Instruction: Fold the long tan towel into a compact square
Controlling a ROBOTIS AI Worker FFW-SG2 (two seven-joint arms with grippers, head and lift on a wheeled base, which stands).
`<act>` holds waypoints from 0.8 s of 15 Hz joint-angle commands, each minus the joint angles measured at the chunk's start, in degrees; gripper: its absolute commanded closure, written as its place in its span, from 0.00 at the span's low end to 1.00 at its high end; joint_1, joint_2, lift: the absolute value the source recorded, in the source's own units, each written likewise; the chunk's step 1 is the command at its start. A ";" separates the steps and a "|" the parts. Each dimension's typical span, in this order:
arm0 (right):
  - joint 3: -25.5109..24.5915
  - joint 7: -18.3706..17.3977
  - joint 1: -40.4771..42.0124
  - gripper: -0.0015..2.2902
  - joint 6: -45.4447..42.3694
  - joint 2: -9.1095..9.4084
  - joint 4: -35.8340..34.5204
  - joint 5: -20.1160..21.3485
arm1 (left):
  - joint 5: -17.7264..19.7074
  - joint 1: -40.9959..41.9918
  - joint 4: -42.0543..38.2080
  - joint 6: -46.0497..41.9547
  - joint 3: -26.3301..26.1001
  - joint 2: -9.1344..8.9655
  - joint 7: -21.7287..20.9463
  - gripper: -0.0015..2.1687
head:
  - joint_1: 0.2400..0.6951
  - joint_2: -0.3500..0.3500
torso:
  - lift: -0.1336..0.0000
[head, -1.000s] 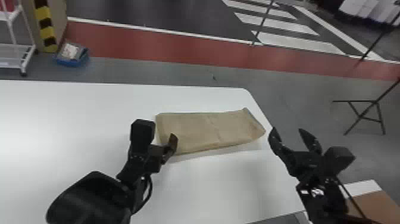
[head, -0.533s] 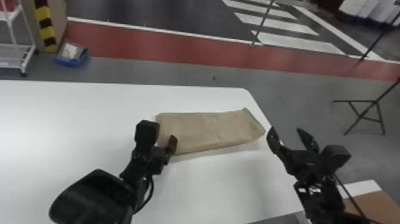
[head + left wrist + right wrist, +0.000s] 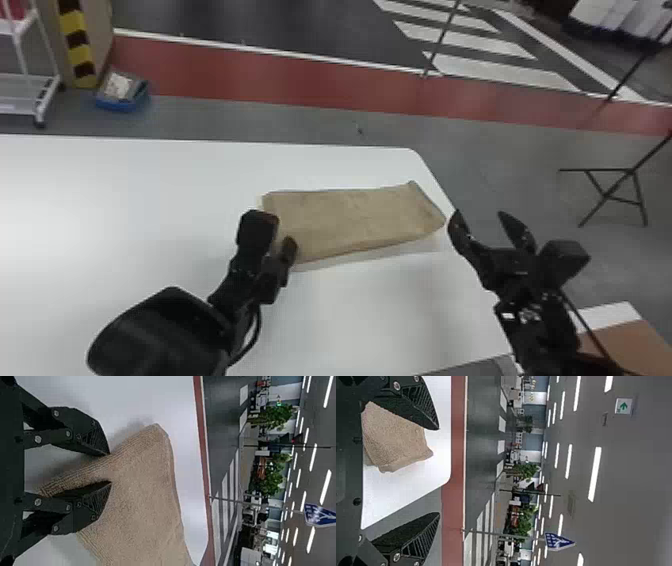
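Towel (image 3: 350, 215), already a strip nr desk's (image 3: 150, 185) R edge, prob. awaits 1st end-fold: L pincer (image 3: 110, 468), unclenched, sits at its L end, R pincer (image 3: 480, 216) released nr R edge; next, grip L end, fold R.

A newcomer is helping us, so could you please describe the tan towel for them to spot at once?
Near the white table's far right corner lies the towel, an oblong with its left end at the left gripper. Its tan cloth stands out beside the black gripper.
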 commanded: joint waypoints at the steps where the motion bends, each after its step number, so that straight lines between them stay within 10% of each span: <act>1: 0.00 0.00 0.11 0.06 0.01 -0.08 -0.30 0.00 | -0.54 0.64 -2.39 1.05 0.27 -0.09 0.36 0.59 | 1.00 0.00 | 0.08; 12: 2.90 -0.09 -0.77 0.06 1.24 0.27 -0.30 0.35 | -1.07 9.78 -28.31 19.86 15.47 14.06 -1.13 0.60 | 1.00 0.00 | 0.08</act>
